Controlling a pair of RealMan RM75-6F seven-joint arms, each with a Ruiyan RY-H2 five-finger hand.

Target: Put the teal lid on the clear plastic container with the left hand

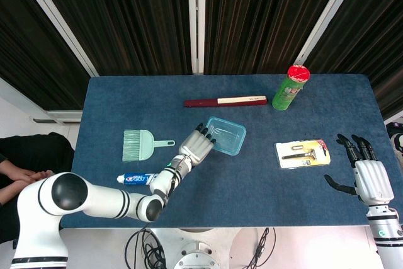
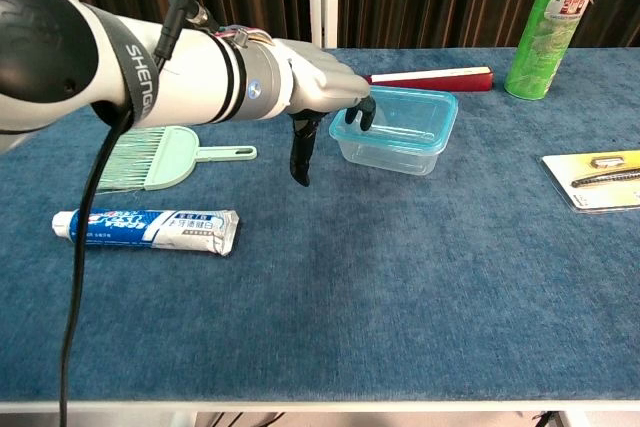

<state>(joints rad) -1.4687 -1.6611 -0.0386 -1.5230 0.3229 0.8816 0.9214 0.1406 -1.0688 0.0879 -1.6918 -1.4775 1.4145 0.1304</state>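
left robot hand (image 2: 320, 87): frame center-left, fingers spread, fingertips at near-left rim of clear plastic container (image 2: 400, 142), gripping nothing | teal lid (image 2: 408, 112): seated on container, mid-table (image 2: 400, 297) | right robot hand (image 1: 371, 177): lower right, open, empty

This looks like a robot test lab. A table (image 1: 252, 187) with a blue cloth stands in front of dark curtains (image 1: 138, 17). Below the table, cables (image 1: 141, 244) lie on a white floor.
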